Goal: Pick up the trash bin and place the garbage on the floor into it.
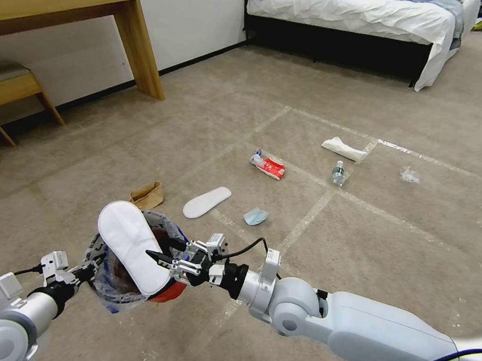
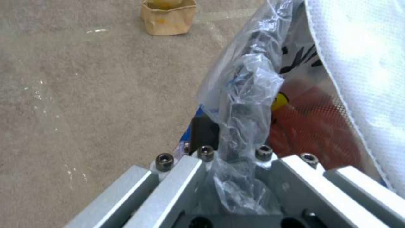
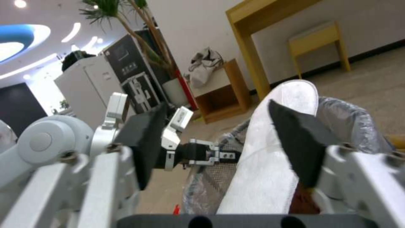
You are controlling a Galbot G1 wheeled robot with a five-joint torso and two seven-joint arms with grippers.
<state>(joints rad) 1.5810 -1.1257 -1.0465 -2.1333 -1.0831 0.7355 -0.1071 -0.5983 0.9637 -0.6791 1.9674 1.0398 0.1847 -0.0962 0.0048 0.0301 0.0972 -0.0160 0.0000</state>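
Slipper (image 1: 130, 242) standing in the trash bin (image 1: 168, 294), near left — left gripper (image 1: 87, 270) clamping the rim to keep it aloft, right gripper (image 1: 160, 255) spread apart beside it, letting go.

- The beige-grey short carpet floor (image 1: 207, 113), crossed by shiny clear tape lines, carries scattered litter.
- A brown paper bag (image 1: 146, 195) and a flat white slipper (image 1: 206, 201) lie nearest.
- A blue mask (image 1: 256, 216) is just beyond.
- Farther off: red wrapper (image 1: 271, 168), small plastic bottle (image 1: 338, 173), white paper wad (image 1: 344, 148), clear wrap (image 1: 409, 174).
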